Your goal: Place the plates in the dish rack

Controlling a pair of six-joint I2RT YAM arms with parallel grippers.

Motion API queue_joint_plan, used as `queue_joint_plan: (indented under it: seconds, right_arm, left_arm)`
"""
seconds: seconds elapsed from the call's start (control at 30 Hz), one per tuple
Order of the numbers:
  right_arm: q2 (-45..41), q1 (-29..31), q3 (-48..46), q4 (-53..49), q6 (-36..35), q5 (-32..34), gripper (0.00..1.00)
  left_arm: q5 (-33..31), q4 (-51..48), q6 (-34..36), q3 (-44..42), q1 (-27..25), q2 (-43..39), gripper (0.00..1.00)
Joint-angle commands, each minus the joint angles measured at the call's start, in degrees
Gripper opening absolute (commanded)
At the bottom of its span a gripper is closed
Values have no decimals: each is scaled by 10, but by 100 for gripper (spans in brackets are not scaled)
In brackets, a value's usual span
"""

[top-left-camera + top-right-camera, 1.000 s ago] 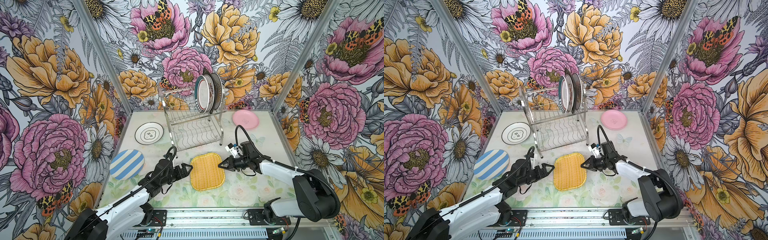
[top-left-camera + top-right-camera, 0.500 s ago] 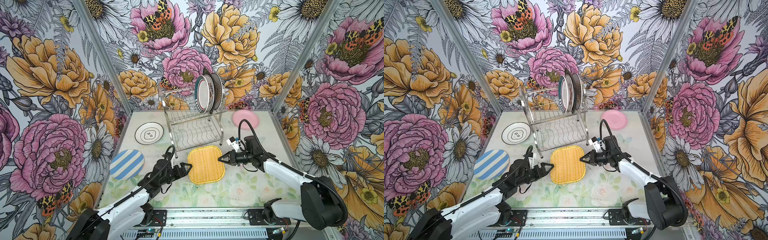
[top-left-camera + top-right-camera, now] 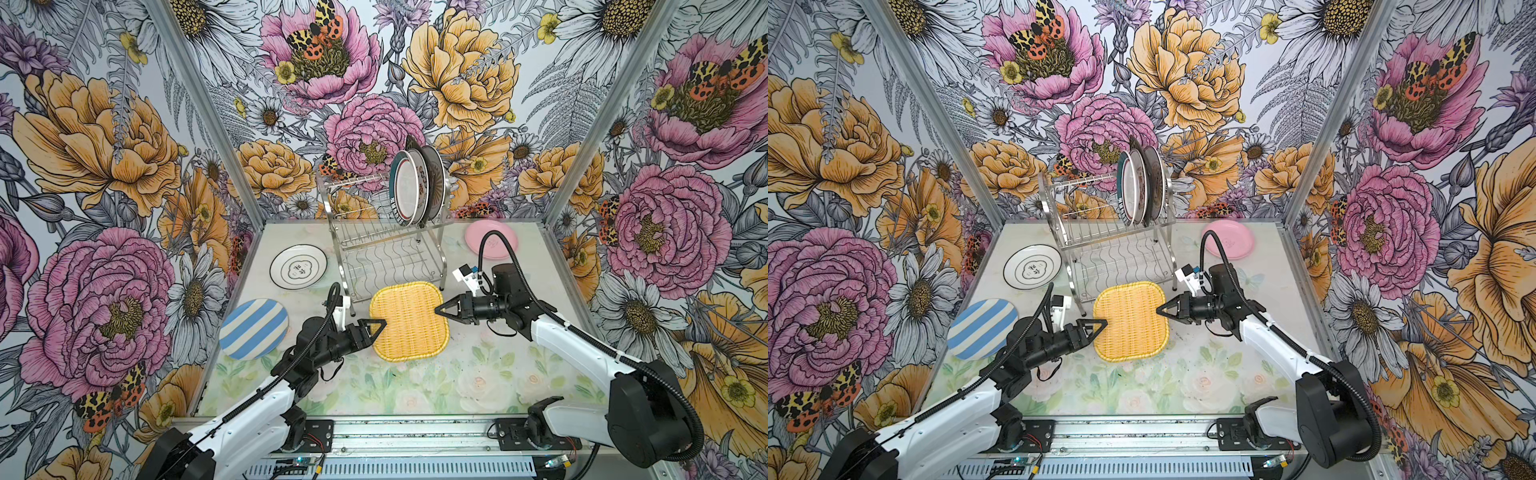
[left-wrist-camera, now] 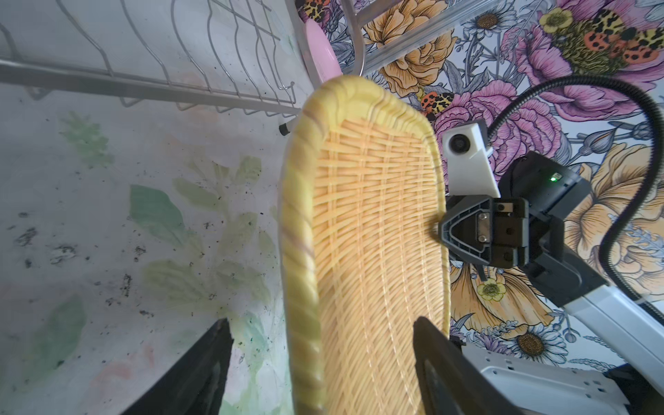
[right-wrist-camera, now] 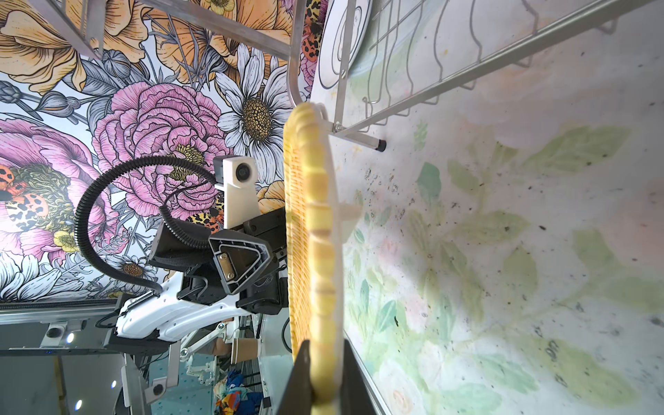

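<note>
Upper centre of both top views: recorded dish rack (image 3: 390,266) carrying upright plates (image 3: 409,187) packed at right end of top tier, count masked by overlap; lower centre, logged yellow woven plate (image 3: 409,322) raised off table (image 3: 478,374), pinched at right rim by right gripper (image 3: 441,309), straddled at left rim by left gripper (image 3: 380,326), jaws apart.

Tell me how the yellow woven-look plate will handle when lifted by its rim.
Probably stiff: pinched at one edge by the right gripper, the yellow plate looks straight, no sag. Its ribbed rim may aid grip, yet such a narrow pinch could let it pivot. The left gripper, open around the opposite edge, should steady it.
</note>
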Motion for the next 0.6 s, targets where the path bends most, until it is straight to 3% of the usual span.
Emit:
queue_joint_plan:
  seconds: [0.0,0.27,0.57]
  right_arm:
    - [-24,0,25,26,2,-38,0]
    - [-24,9,23,25,-7,-42,0]
    - [-25,11,19,25,-11,-41,0]
  left_arm:
    - [39,48,-11,15,5,13,75]
    - [69,64,-16,38,5,48,60]
    - [69,70,-22,42,5,56,26]
